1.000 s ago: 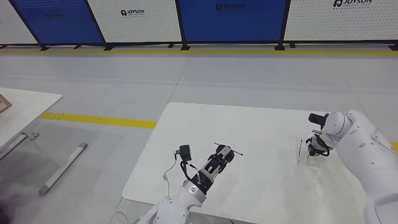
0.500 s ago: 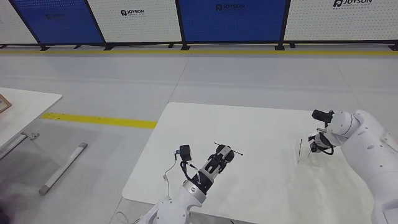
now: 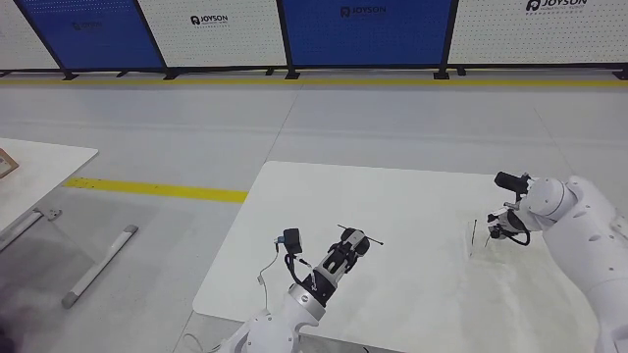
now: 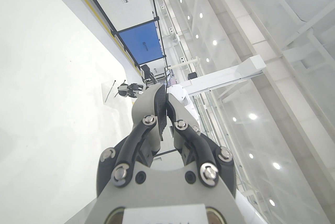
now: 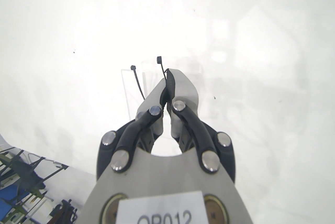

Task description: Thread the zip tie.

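My left gripper is held well above the white table point(image 3: 412, 196), shut on a thin black zip tie point(image 3: 365, 238) that sticks out on both sides of it. In the left wrist view its fingertips point(image 4: 164, 94) are pressed together. At the right side, my right gripper point(image 3: 497, 230) is beside a small clear holder point(image 3: 479, 245). Up close the right gripper point(image 5: 167, 77) is shut on a black zip tie point(image 5: 160, 64) with its head pointing away. A second zip tie point(image 5: 138, 81) leans in the clear holder point(image 5: 129, 96).
The table's front and left edges drop to the grey floor. Another white table point(image 3: 39, 167) stands at the far left beyond a yellow floor line point(image 3: 157, 190). Blue and white panels point(image 3: 363, 10) line the back.
The right arm has drawn slightly to the right, its gripper staying by the clear holder. The left arm and its zip tie have kept still.
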